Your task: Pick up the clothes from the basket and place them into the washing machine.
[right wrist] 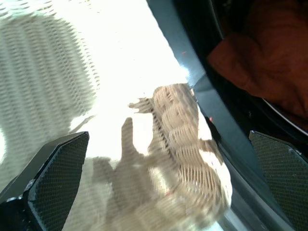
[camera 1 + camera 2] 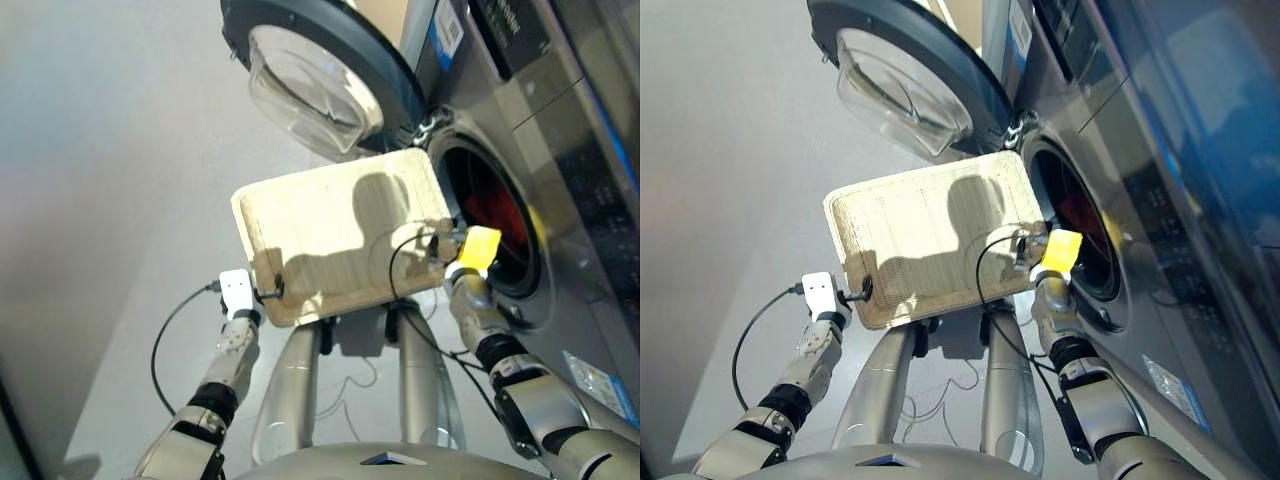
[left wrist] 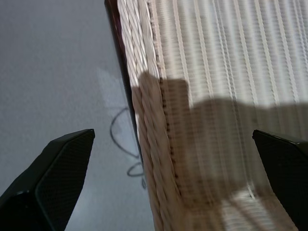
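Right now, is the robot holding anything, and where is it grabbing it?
Nothing is gripped. Both grippers, left and right, are open, each straddling the rim of the empty cream-white woven wicker basket.

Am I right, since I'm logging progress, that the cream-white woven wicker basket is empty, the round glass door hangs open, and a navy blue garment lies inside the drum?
Not quite. The garment visible inside the drum is the coral red cloth, not navy blue; the right wrist view shows it. The rest stands: the cream-white woven wicker basket is empty and the round glass door of the dark grey washing machine hangs open.
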Motion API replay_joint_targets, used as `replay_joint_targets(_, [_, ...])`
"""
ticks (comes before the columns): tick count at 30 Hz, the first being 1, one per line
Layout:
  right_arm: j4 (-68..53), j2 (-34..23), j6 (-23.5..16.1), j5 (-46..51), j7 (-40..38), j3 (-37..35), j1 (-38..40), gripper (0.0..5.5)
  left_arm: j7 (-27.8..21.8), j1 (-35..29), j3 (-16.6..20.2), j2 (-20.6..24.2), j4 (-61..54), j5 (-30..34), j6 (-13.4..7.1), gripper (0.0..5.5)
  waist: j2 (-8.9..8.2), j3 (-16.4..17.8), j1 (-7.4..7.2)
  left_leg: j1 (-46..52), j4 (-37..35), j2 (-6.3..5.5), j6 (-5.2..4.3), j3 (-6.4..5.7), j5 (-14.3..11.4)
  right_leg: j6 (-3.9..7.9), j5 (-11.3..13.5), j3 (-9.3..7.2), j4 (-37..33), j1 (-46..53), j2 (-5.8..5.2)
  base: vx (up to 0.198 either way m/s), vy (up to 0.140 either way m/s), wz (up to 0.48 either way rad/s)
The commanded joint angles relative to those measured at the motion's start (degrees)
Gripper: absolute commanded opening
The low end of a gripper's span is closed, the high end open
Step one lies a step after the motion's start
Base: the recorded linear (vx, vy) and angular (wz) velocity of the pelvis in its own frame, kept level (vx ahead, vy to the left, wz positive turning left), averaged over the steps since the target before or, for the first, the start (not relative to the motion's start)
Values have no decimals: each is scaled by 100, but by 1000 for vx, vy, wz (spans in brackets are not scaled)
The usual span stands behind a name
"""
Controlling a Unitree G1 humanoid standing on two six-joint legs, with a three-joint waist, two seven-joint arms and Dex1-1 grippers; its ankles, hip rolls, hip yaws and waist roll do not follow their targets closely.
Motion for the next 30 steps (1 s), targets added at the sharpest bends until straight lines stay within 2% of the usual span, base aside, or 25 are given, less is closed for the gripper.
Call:
replay_joint_targets(1, [-56, 33, 8, -249, 160, 116, 110, 550, -47, 107, 263, 130, 91, 389, -78, 550, -127, -131, 19, 154, -307, -110, -12, 44, 247, 322, 137, -191, -732, 758, 39, 0, 0, 0])
replay_joint_targets(2, [83, 83, 49, -356, 239, 94, 291, 550, -73, 149, 294, 128, 308, 547, -39, 550, -215, -169, 8, 410, -570, -154, -3, 33, 479, 317, 303, -266, -994, 1040, -1, 0, 0, 0])
replay_joint_targets(5, [354, 183, 97, -356, 295, 3, 565, 550, -98, 215, 306, 101, 652, 775, 23, 550, -310, -259, 10, 956, -965, -144, -37, 16, 569, 367, 366, -294, -1354, 1605, 34, 68, 22, 35])
replay_joint_targets(10, [729, 295, 199, -417, 360, -145, 936, 550, -108, 295, 360, 48, 1077, 1077, 118, 550, -359, -403, -24, 1613, -1425, -148, -74, 37, 682, 429, 417, -334, -1715, 2219, 86, 82, 42, -43])
replay_joint_targets(15, [1234, 429, 318, -436, 476, -392, 1410, 550, -157, 494, 501, -23, 1460, 1312, 213, 550, -361, -606, -59, 2316, -1876, -176, -75, 111, 744, 476, 467, -282, -2046, 2845, 169, 78, 58, -53])
replay_joint_targets(23, [1669, 584, 454, -620, 540, -636, 1995, 550, -189, 831, 709, -104, 1722, 1546, 277, 550, -359, -1015, -96, 3167, -2462, -104, -112, 262, 832, 529, 470, -208, -2409, 3548, 251, 76, 32, -85])
replay_joint_targets(30, [2019, 580, 595, -764, 661, -789, 2306, 550, -305, 1009, 959, -131, 2023, 1515, 410, 550, -373, -1299, -168, 3569, -2586, -76, -131, 291, 814, 534, 381, -178, -2397, 3907, 279, 27, 5, -16])
